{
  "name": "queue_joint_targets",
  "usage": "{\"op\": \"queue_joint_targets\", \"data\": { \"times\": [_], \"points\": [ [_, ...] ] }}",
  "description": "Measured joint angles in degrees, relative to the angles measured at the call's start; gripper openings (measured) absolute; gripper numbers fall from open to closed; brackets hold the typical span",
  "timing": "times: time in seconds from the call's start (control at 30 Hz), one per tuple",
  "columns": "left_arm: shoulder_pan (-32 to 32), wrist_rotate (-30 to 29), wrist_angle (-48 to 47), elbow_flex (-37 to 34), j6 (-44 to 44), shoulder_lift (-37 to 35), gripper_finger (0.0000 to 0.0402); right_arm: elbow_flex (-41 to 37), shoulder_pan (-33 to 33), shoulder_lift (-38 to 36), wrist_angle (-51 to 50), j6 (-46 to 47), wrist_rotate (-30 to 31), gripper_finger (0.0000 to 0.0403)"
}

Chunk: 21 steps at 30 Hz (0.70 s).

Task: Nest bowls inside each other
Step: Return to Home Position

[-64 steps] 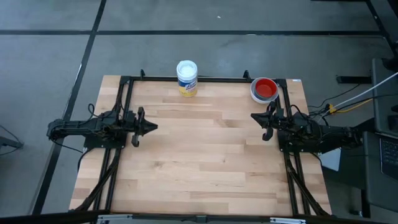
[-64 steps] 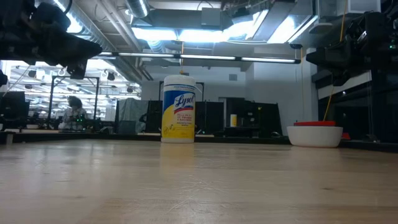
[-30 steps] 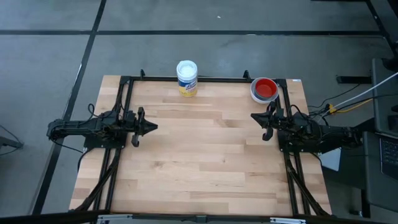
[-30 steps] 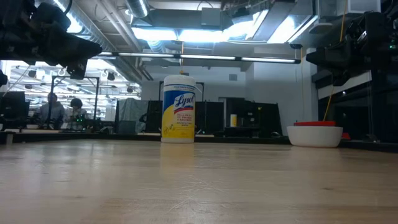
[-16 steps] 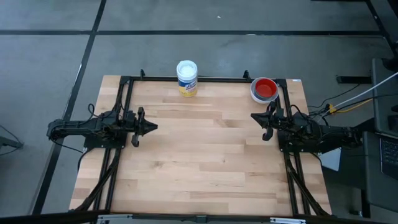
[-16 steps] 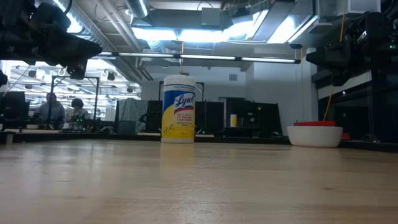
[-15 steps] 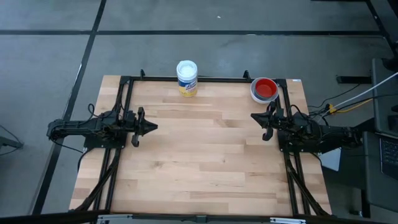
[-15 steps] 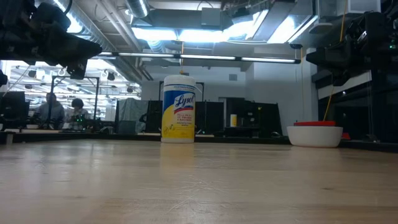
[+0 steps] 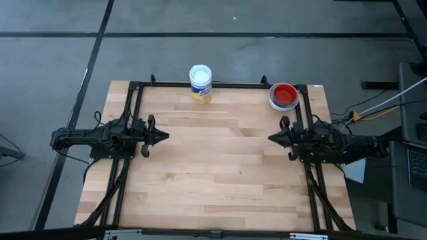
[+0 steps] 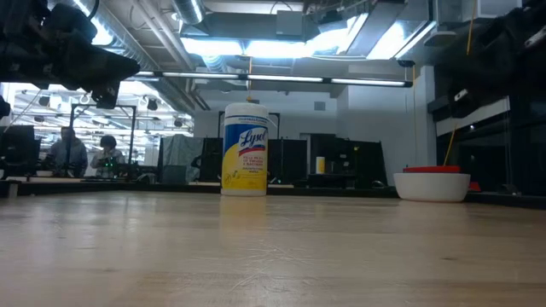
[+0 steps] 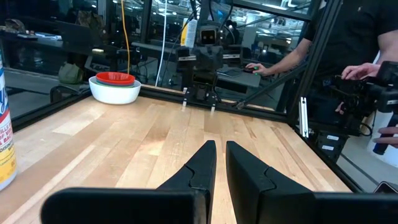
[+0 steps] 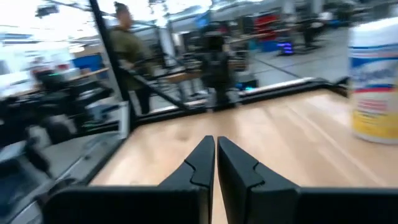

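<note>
The nested stack of bowls (image 9: pixel 283 95) stands in the table's (image 9: pixel 213 180) far right corner. The red bowl (image 9: pixel 283 94) sits innermost on top and the white bowl (image 10: pixel 432 187) is outermost. In the left wrist view, a thin rim of the green bowl (image 11: pixel 126 83) shows between them. A Lysol wipes canister (image 9: pixel 200 83) stands upright at the middle of the far edge, well apart from the stack.

The left end effector (image 9: pixel 165 136) hangs above the table near its left edge, pointing toward the middle. Its fingers are drawn together to a narrow slit and grip nothing. The right end effector (image 9: pixel 271 138) hangs near the right edge facing it, apart from the bowls. Its fingers are likewise nearly touching and empty.
</note>
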Motion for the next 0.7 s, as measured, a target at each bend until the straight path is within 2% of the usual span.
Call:
{"op": "queue_joint_targets", "data": {
  "times": [0.13, 0.33, 0.7],
  "points": [
    [0.0, 0.0, 0.0, 0.0, 0.0, 0.0, 0.0031, 0.0, 0.2, 0.0, 0.5, -2.1, -2.6, 0.0020],
    [0.0, 0.0, 0.0, 0.0, 0.0, 0.0, 0.0031, 0.0, 0.2, 0.0, 0.5, -6.1, -1.6, 0.0020],
    [0.0, 0.0, 0.0, 0.0, 0.0, 0.0, 0.0031, 0.0, 0.2, 0.0, 0.5, -6.4, -1.5, 0.0020]
  ]
}}
